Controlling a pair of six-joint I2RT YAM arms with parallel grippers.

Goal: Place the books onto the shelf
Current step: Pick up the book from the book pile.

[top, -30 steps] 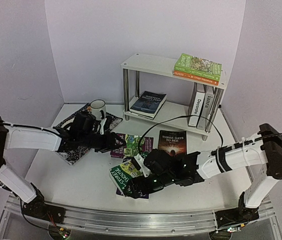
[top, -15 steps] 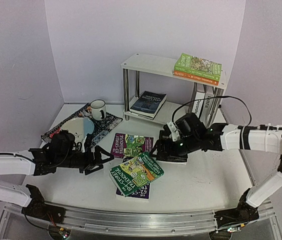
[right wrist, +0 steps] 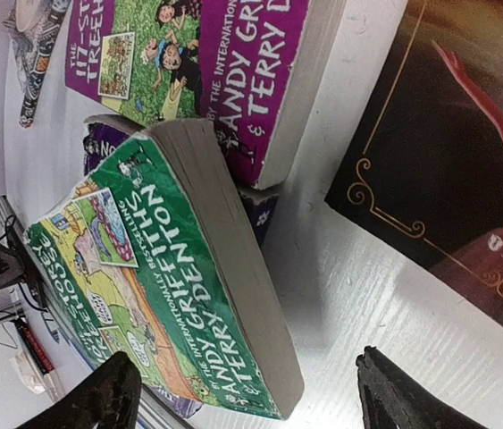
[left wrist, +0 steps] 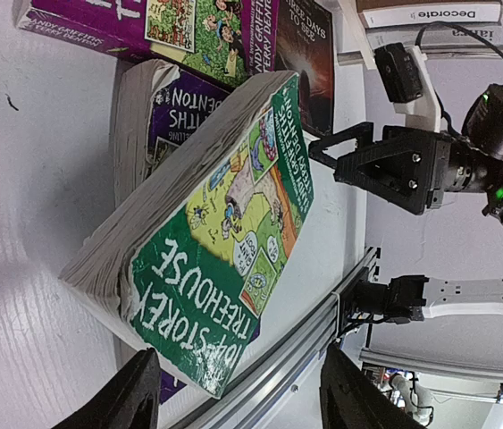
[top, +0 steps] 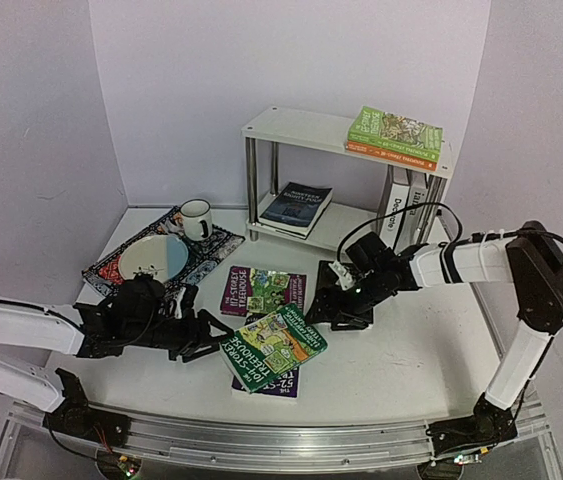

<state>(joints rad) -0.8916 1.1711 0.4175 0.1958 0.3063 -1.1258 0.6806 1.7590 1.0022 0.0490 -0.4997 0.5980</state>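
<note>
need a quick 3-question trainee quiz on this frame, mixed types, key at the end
1. True or false: the treehouse book lies on another book.
2. How many white books stand upright on the shelf's lower board? A one, B two, C four.
3. Fill in: the plate lies on the ____.
Key: 1 true; 2 B; 3 placemat.

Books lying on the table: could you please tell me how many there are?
4: a purple book, a green book leaning on a second purple book, and a dark book beside the first. Others may be hidden underneath.
</note>
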